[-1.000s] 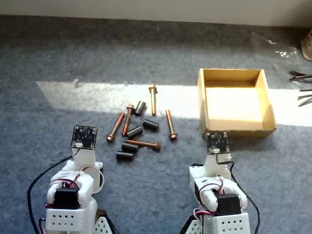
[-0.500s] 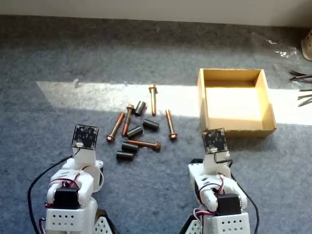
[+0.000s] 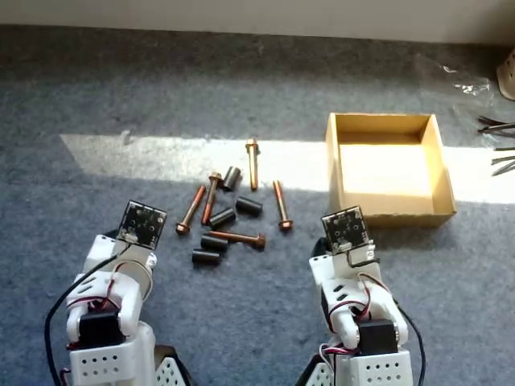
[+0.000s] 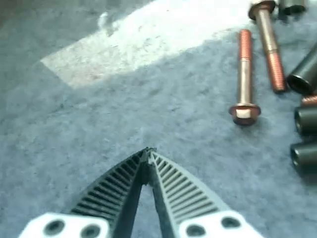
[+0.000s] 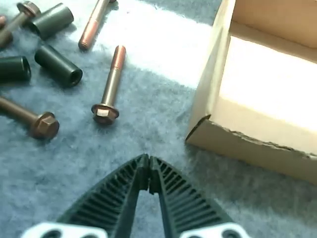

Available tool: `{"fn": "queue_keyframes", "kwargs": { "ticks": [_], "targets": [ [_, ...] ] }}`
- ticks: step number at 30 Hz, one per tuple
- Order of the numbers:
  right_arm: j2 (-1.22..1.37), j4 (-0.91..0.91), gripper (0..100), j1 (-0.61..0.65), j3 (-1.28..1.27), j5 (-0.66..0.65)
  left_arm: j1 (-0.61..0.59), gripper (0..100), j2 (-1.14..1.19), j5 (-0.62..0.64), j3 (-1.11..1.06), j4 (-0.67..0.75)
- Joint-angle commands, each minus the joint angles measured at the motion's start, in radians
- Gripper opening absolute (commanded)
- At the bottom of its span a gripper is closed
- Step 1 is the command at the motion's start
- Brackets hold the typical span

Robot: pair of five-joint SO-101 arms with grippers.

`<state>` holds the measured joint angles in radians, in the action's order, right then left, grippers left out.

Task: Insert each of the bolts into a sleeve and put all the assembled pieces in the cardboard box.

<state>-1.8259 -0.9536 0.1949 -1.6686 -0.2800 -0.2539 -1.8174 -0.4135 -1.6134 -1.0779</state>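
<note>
Several copper bolts and dark sleeves lie loose on the grey carpet, between and ahead of the two arms. The cardboard box stands empty to their right. My left gripper is shut and empty, low over bare carpet, with one bolt lying ahead of it and sleeves off to the side. My right gripper is also shut and empty, pointing at a bolt next to the box's corner. Beyond that bolt lie two sleeves.
Metal tools and a piece of clear plastic lie at the far right beyond the box. A bright strip of sunlight crosses the carpet. Bare carpet stretches to the left of the bolts and between the arms.
Both arms have swung a little: the left arm's body leans left, and the right arm's wrist has turned left toward the bolts. The bolts, sleeves and box have not moved.
</note>
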Motion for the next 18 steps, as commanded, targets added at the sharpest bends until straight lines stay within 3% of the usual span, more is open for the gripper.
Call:
{"fn": "queue_keyframes", "kwargs": {
  "ticks": [1,6,13,18],
  "targets": [
    [-0.002,0.027,0.6,0.010,-0.119,-0.018,-0.042,1,-0.001,-0.005,0.113,0.023],
    [-0.004,-0.079,0.6,0.005,-0.114,-0.133,-0.041,1,-0.001,0.051,0.240,-0.051],
    [0.002,-0.223,0.6,0.004,0.035,-0.149,0.001,1,0.021,0.080,0.337,-0.091],
    [0.004,-0.282,0.6,0.004,0.162,-0.259,-0.001,1,0.237,0.080,0.490,-0.092]
  ]
}}
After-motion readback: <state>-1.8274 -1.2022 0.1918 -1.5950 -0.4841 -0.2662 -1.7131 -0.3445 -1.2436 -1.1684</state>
